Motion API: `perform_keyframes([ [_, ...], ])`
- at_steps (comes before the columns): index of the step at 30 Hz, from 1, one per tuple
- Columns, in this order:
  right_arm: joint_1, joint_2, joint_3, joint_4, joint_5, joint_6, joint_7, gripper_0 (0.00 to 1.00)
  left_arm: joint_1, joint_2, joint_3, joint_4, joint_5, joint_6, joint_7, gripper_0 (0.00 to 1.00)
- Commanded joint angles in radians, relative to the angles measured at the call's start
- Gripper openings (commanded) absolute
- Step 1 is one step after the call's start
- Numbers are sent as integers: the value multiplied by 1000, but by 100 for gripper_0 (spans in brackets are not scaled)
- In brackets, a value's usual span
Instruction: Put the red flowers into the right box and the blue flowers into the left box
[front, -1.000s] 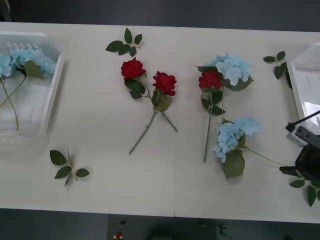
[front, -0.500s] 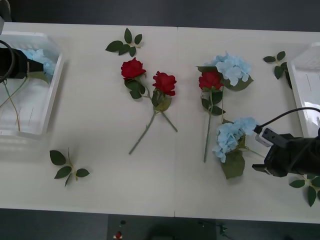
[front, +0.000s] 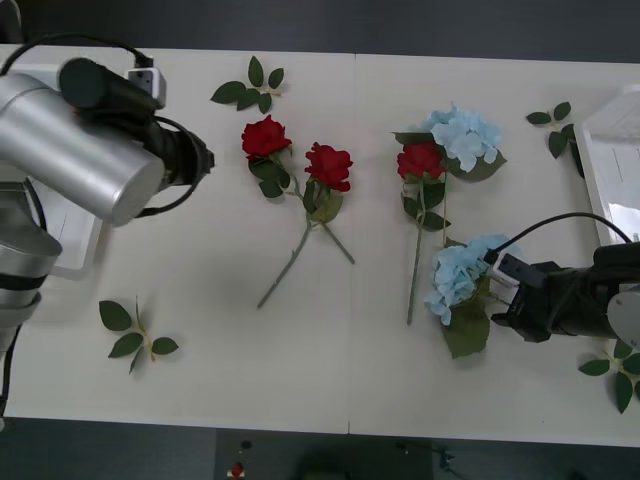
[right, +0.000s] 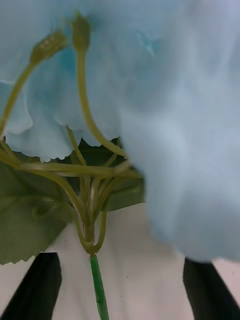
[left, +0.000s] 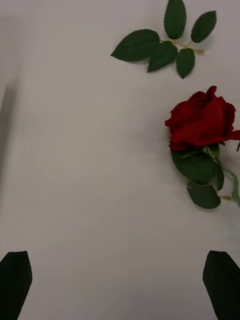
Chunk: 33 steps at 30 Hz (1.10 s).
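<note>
Bench (front: 350, 380): flat, matte white, one seam running front to back.

Landmark: the near blue hydrangea (front: 462, 272), soft papery pale-blue petals on thin yellow-green stalks joining one green stem, broad serrated leaf below. Second blue cluster (front: 463, 135) lies beyond it, touching a velvety red rose (front: 421, 159) whose thin stem runs down just left of the landmark. Two more red roses (front: 266, 137) (front: 329, 165) lie well to its left, stems crossed. Loose glossy leaf sprigs (front: 250, 88) sit far left and beyond.

Right hand (front: 512, 300) is just right of the landmark; in my right wrist view the black fingers (right: 35, 285) are spread wide on either side of the stem (right: 98, 287), gripping nothing.

Left hand (front: 200, 160) hangs far left of the landmark, near the leftmost rose; fingers (left: 15, 277) wide apart, empty.

Right box (front: 610, 160): smooth white plastic rim, right of and beyond the landmark. Left box (front: 80, 250): far left, mostly behind the silver left arm.
</note>
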Motion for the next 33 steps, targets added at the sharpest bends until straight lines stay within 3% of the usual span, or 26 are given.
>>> perform_keyframes([
  [1, 1, 19, -25, -8, 14, -1, -10, 0, -69, -43, -55, 83, -31, -64, 139, 100],
  [13, 1, 28, -24, -8, 17, -1, -21, 0, -187, -136, -156, 406, -73, -340, 202, 100],
  [20, 3, -4, -51, -11, -91, 13, -47, 0, -227, -170, -192, 592, -82, -510, 202, 100],
  [24, 9, -68, -119, -17, -289, 59, -56, 0, -229, -179, -198, 638, -82, -572, 199, 100],
  [31, 34, -120, -281, 59, -844, 263, -94, 0, -229, -179, -231, 683, -119, -616, 198, 100],
  [33, 32, -119, -285, 70, -976, 280, -130, 0, -227, -179, -239, 710, -131, -648, 196, 93],
])
